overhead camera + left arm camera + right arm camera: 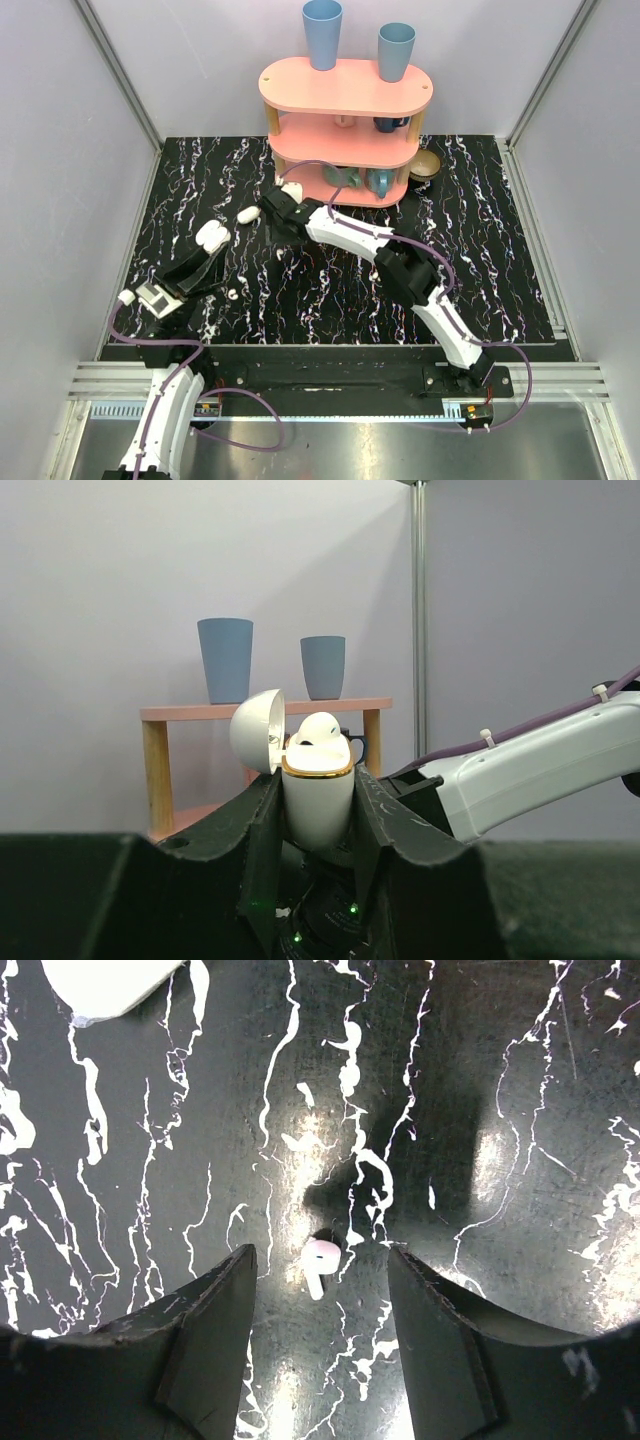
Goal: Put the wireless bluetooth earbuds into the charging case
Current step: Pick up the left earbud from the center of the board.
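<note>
While L hand (318, 780) pinches the open case (318, 798) upright, left side of table (480, 250), w/ one bud (320, 727) already seated, R hand (320, 1252), fingers spread, hovers over the 2nd bud (318, 1263) lying on the table, so approx half done: pick-up + insert of that bud still to do.

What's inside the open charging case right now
One white earbud sits in the charging case, poking above its gold rim. The hollow below is hidden, so a second is unconfirmed.

The black marbled table (500, 280) bears a pink shelf (340, 90), a loose earbud (318, 1263) and a tan bowl (426, 165).
</note>
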`<action>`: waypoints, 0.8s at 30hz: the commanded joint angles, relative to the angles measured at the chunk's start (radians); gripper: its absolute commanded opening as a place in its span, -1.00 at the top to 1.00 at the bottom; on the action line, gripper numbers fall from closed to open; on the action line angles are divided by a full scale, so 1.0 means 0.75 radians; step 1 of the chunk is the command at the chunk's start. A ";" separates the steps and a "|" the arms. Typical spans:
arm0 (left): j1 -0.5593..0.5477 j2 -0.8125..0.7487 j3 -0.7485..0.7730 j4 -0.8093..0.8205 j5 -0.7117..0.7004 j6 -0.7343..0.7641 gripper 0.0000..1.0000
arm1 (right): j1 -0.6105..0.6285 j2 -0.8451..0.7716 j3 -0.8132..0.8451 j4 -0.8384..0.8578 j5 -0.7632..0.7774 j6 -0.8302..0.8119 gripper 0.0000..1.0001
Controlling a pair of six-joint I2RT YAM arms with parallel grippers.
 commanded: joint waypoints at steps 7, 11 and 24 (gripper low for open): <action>0.009 -0.030 -0.145 -0.006 -0.026 0.044 1.00 | 0.040 0.081 0.147 -0.093 0.095 0.053 -0.18; 0.009 -0.042 -0.140 -0.031 -0.028 0.053 1.00 | 0.043 0.096 0.157 -0.107 0.093 0.071 -0.15; 0.009 -0.059 -0.138 -0.055 -0.030 0.051 1.00 | 0.047 0.151 0.210 -0.132 0.042 0.102 -0.04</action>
